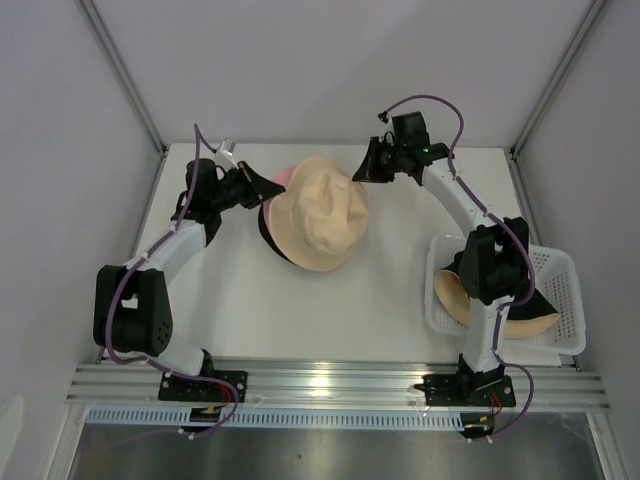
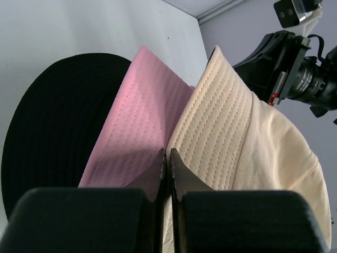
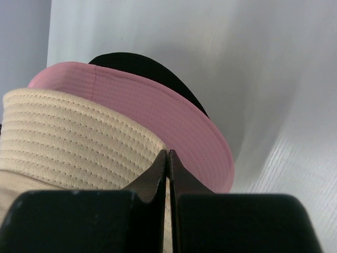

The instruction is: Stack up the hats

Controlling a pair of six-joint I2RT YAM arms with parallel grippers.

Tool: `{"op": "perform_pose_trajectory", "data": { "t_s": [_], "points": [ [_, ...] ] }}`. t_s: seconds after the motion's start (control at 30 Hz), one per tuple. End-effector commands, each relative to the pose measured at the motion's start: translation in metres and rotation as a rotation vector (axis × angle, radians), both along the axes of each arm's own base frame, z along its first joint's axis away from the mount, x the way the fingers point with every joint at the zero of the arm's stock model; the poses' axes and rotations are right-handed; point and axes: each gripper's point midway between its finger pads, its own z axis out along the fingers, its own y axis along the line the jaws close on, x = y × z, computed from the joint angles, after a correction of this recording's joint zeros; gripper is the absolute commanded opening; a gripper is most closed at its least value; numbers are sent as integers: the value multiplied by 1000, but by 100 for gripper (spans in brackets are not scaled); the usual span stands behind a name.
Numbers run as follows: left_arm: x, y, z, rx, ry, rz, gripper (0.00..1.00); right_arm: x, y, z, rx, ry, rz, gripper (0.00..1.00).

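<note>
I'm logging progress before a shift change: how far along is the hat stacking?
Done: the beige hat sits on the pink hat, over the black hat, mid-table. In hand: the left end effector and right end effector are both shut on the beige hat's brim at opposite edges. Left: a tan hat lies in the white basket, not yet stacked.

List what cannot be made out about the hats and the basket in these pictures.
- Top view: the beige fabric bucket hat covers nearly all of the pink fabric bucket hat and the black fabric bucket hat.
- Top view: the right arm hides part of the white plastic mesh basket; its hat count is unclear.
- Wrist views: the shut jaws meet the brims; whether they pinch fabric cannot be told.
</note>
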Motion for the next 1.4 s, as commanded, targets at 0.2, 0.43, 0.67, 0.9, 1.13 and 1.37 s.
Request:
{"op": "perform_pose_trajectory", "data": {
  "t_s": [0.2,0.43,0.67,0.9,1.13,1.37],
  "points": [
    [7,57,-89,166,360,394,1,9,8,-15,-36,28,-5,0],
    [-19,57,-132,152,413,397,1,4,8,-31,-59,59,-4,0],
    [-31,65,-145,197,389,406,1,-7,0,-45,-89,71,-28,0],
    [-31,67,-102,215,270,388,4,-5,-18,-17,-140,16,-51,79],
    [-52,74,-5,220,59,395,53,3,-82,47,-269,-92,-209,100],
    [-79,54,20,106,-3,293,71,-3,-89,76,-124,-149,-231,99]
  ]
}}
